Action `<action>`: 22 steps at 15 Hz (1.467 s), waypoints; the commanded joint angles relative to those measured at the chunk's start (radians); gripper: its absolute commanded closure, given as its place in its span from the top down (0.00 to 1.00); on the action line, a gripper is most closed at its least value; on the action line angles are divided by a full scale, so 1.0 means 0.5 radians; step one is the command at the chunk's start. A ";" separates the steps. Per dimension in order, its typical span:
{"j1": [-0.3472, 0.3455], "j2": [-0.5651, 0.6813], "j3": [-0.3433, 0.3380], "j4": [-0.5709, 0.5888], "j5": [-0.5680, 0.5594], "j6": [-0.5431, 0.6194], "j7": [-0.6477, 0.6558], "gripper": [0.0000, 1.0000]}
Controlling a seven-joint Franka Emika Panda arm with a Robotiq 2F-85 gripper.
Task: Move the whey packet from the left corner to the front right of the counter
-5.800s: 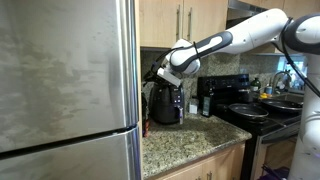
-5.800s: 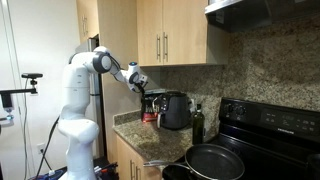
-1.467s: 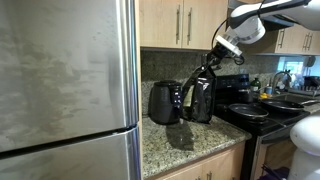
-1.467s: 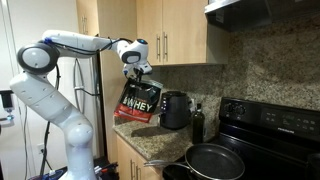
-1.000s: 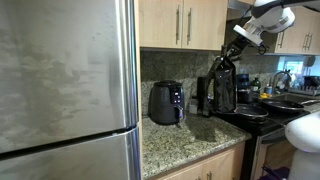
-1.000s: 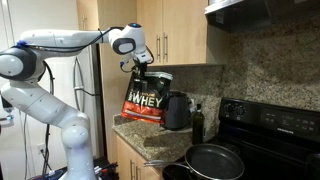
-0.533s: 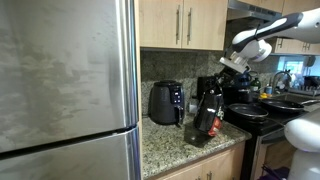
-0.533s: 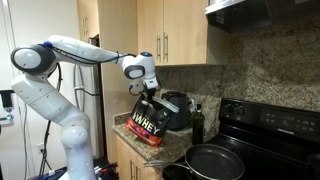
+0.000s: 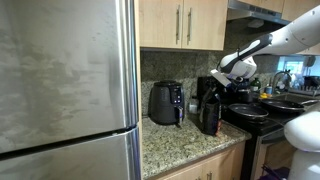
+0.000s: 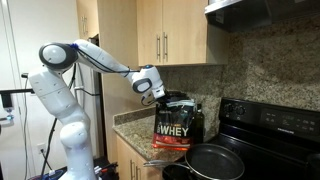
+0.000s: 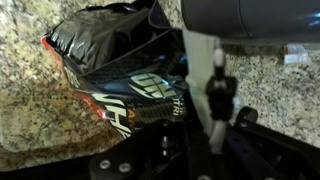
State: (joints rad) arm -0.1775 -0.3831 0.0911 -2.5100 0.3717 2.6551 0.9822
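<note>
The whey packet [image 10: 175, 122] is a tall black pouch with white "WHEY" lettering and red trim. It stands upright near the front of the counter [image 10: 135, 128], close to the stove. In an exterior view the whey packet [image 9: 210, 112] sits to the right of the black appliance. My gripper [image 10: 153, 90] is shut on the packet's top edge, and it grips that top from above in the exterior view from the fridge side [image 9: 228, 72]. In the wrist view the crumpled top of the whey packet [image 11: 115, 60] lies pinched at my gripper [image 11: 200, 100], over speckled granite [image 11: 40, 120].
A black air-fryer-like appliance [image 9: 165, 103] stands at the back of the counter. A black stove [image 10: 275, 130] with a frying pan [image 10: 215, 160] adjoins the counter's end. A steel fridge [image 9: 65, 90] borders the other side. Wooden cabinets [image 10: 170, 35] hang above.
Over the last second my gripper lowered the whey packet toward the counter, and the packet went from tilted to upright.
</note>
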 commanded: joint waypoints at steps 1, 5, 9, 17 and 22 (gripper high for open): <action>-0.186 -0.056 0.156 -0.045 -0.385 0.231 0.466 0.00; -0.420 -0.168 0.317 -0.093 -0.895 0.165 1.098 0.00; -0.603 -0.284 0.408 -0.081 -1.321 -0.006 1.607 0.00; -0.505 -0.160 0.479 0.073 -1.979 -0.299 2.240 0.00; -0.336 -0.011 0.430 0.118 -2.184 -0.072 2.533 0.00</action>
State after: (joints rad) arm -0.3781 -0.4234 0.3401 -2.5161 -0.6553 2.5588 2.1812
